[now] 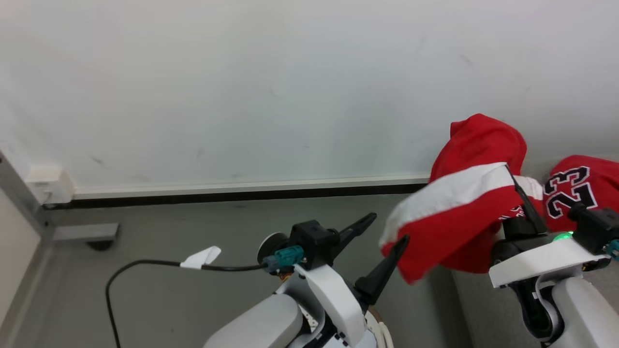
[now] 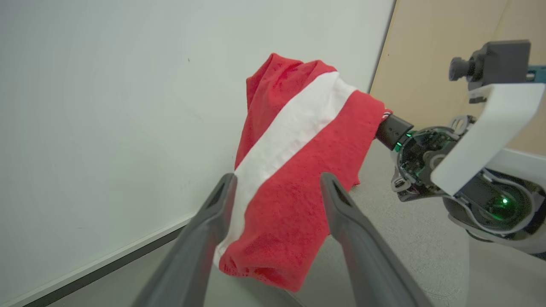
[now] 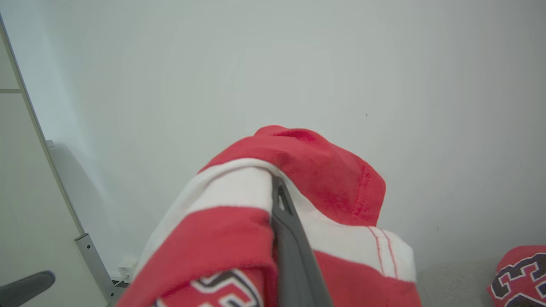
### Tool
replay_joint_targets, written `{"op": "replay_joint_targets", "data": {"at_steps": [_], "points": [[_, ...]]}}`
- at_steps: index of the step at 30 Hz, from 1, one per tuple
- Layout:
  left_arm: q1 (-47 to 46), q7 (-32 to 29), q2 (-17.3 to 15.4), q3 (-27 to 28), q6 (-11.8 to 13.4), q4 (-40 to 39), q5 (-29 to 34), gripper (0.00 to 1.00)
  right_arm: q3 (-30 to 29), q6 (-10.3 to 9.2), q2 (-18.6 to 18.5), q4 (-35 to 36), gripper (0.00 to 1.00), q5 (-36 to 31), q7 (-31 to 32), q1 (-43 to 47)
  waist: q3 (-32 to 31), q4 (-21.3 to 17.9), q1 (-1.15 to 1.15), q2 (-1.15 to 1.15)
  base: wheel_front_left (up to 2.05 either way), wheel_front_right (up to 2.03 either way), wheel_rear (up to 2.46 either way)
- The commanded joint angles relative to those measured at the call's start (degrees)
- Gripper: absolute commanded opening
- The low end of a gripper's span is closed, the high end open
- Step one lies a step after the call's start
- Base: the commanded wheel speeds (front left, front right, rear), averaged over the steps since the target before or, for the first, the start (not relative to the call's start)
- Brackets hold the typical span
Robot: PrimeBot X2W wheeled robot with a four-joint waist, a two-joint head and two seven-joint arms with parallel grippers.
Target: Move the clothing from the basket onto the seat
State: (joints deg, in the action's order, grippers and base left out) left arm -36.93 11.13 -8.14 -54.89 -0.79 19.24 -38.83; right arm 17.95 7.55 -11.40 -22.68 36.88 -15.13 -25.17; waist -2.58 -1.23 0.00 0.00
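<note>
The right gripper (image 1: 508,170) is clamped tight on the red fabric garment with a broad white band (image 1: 459,227). A fold is pinched between its dark fingers, and the garment is held aloft at the edge of the large grey woven upholstered seat (image 1: 471,314), so the cloth hangs free rather than dragging. The left gripper (image 1: 389,227) is spread wide and grips nothing. It sits just off the seat's edge by the hanging hem, probably because one grip is enough for the carry. The red jersey with a black, white-edged "23" (image 1: 585,183) lies crumpled on the seat, apparently already delivered.
</note>
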Motion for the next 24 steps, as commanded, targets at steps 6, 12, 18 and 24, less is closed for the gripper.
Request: {"op": "replay_joint_targets", "data": {"at_steps": [6,12,18,24], "points": [[1.8,1.1,-1.1,-0.9,-0.4,-0.4,1.3,1.0,-4.3,-0.11,-2.5,2.8,0.0,-0.7,0.0,2.2,0.7,-9.4,0.0,0.0,0.0,0.0,0.0],[2.2,2.9,-1.6,-0.2,0.3,-0.8,2.3,1.0,-6.1,-0.1,-3.3,5.0,0.0,-1.2,0.0,4.7,1.5,-16.7,0.0,0.0,0.0,0.0,0.0],[3.0,3.7,-2.0,1.0,0.3,-0.8,3.6,1.0,-7.3,-0.1,-2.9,6.8,0.0,-1.5,0.3,7.5,2.9,-22.2,0.0,0.0,0.0,0.0,0.0],[3.3,4.0,-1.8,2.1,0.0,-0.3,4.8,1.0,-7.5,-0.1,-2.9,8.3,0.0,-1.8,0.8,8.1,3.5,-24.5,0.0,0.0,0.0,0.0,0.0]]}}
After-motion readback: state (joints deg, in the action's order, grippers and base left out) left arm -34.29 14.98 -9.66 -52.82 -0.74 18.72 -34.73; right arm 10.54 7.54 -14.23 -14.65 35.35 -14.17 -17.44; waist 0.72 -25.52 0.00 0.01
